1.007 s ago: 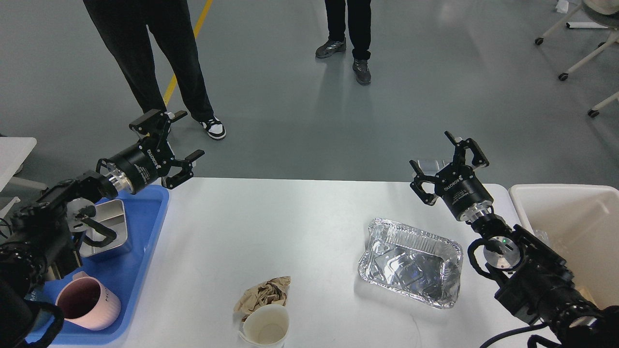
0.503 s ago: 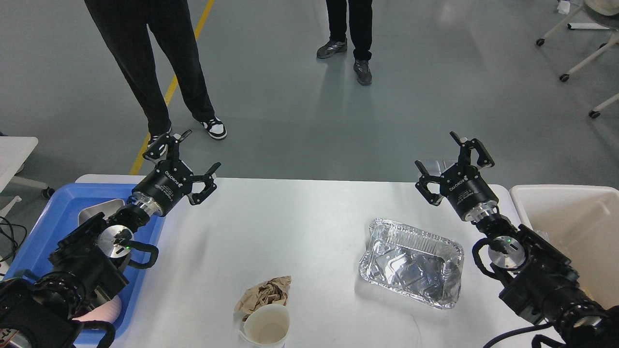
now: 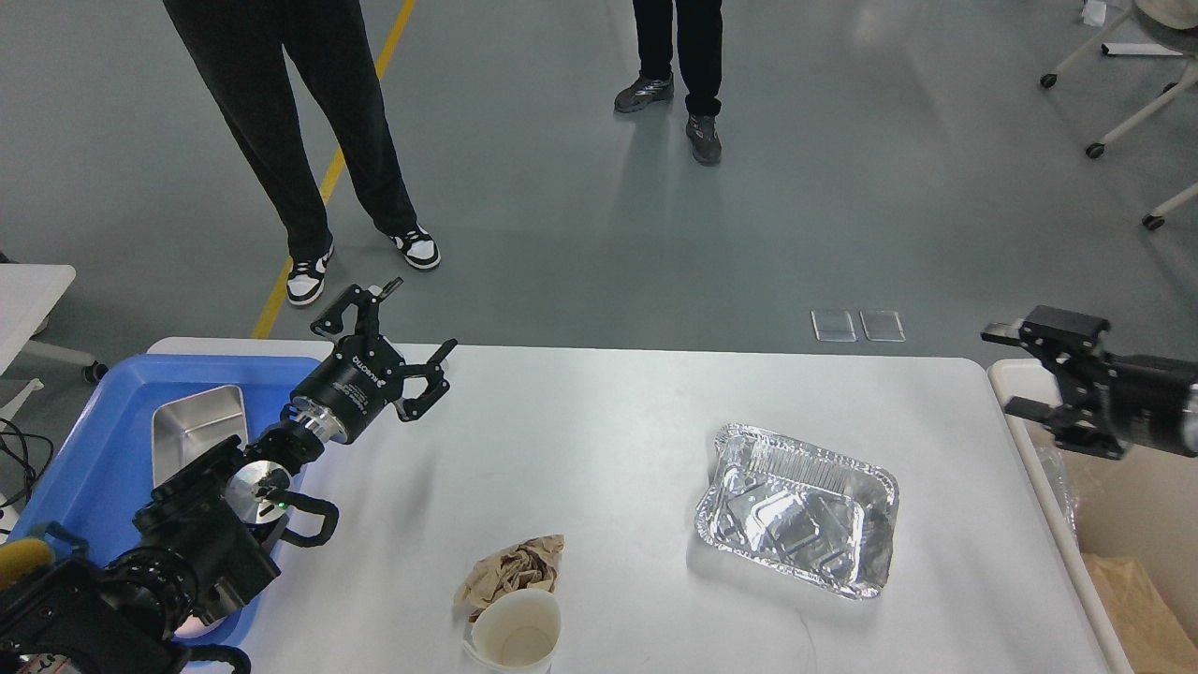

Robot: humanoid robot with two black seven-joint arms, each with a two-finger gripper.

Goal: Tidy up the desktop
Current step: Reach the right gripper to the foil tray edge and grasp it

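The white desktop fills the middle of the head view. On it lie an empty foil tray at the right, a crumpled brown paper near the front, and a white paper cup upright in front of that paper. My left gripper is open and empty above the desktop's far left corner. My right gripper is open and empty at the right edge of the view, over the bin's left rim and pointing left.
A blue tray at the left holds a steel container; my left arm covers its front. A cream bin at the right holds brown paper. Two people stand beyond the far edge.
My left gripper has moved right and down, from above the blue tray to the desktop's far left corner. My right arm has swung right, away from the foil tray to over the bin.
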